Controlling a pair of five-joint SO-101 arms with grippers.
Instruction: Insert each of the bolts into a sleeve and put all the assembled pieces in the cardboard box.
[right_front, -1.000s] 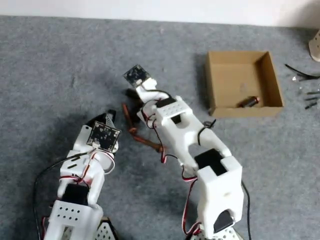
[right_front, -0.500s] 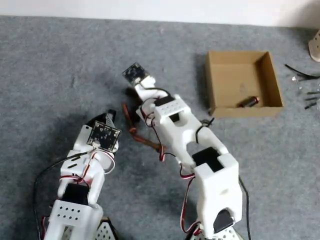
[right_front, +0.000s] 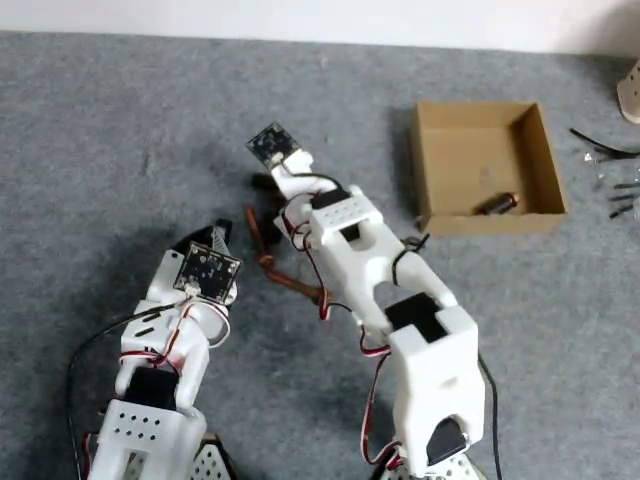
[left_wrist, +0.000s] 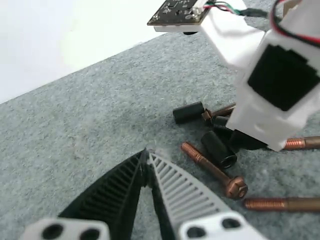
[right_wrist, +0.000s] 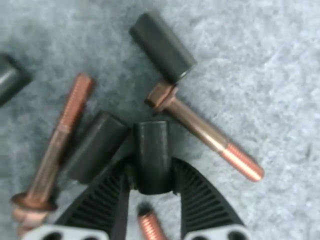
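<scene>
Several copper bolts (right_front: 300, 285) and black sleeves (left_wrist: 189, 112) lie in a loose pile on the grey carpet at the middle of the high view. My right gripper (right_wrist: 151, 167) is down in that pile, shut on one upright-lying black sleeve (right_wrist: 152, 145), a finger pressed on each side. A second sleeve (right_wrist: 95, 145) touches it, and a bolt (right_wrist: 205, 130) lies just beyond. My left gripper (left_wrist: 146, 156) hovers a short way from the pile, shut with nothing in it. The cardboard box (right_front: 420, 170) at the right holds one assembled piece (right_front: 497, 204).
Loose screws and black wires (right_front: 610, 180) lie to the right of the box. The right arm's white body (right_front: 350, 240) stretches over part of the pile. A pale wall edge (right_front: 300, 20) borders the far side of the carpet.
The right arm has nudged slightly farther over the pile. The left arm and the box have not moved.
</scene>
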